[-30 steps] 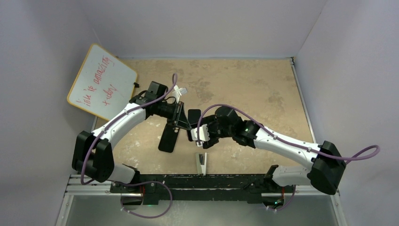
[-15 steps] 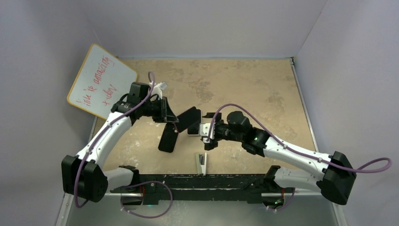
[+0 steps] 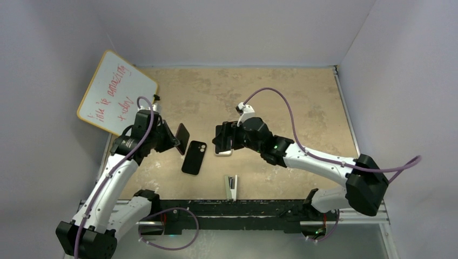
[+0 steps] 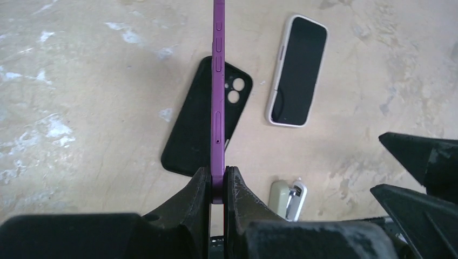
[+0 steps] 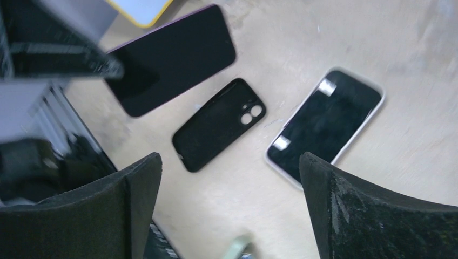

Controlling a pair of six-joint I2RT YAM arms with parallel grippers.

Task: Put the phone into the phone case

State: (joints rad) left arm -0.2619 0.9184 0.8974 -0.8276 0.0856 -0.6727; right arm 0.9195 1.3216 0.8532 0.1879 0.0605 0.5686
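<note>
Plain pale walls (image 3: 237,27) close in a tan, mottled counter (image 3: 302,97) on its far, left and right sides. The surface is blotched with paler worn patches. A dark metal rail (image 3: 232,208) runs along the near edge. At the far left corner a whiteboard (image 3: 116,91) with a yellow border and red handwriting leans against the left wall.

The black phone case (image 3: 194,157) lies flat on the counter, left of centre and towards the near edge. Its camera cut-out end points to the far side. Just to its right, apart from it, a second phone (image 4: 298,70) with a pale rim lies screen up. A small pale object (image 3: 231,186) sits close to the near edge, nearer than both; what it is cannot be told.

The left arm (image 3: 116,172) reaches in from the near left corner. The left jaws are clamped tight on one end of the purple phone (image 4: 217,81), pressing on its front and back. The phone is held off the counter on its edge, so the left wrist view looks straight along its buttoned side. In that view it hangs over the black phone case without touching it.

The right arm (image 3: 318,159) stretches from the near right corner towards the middle. The right jaws stand wide apart, holding nothing, above the pale-rimmed phone.
</note>
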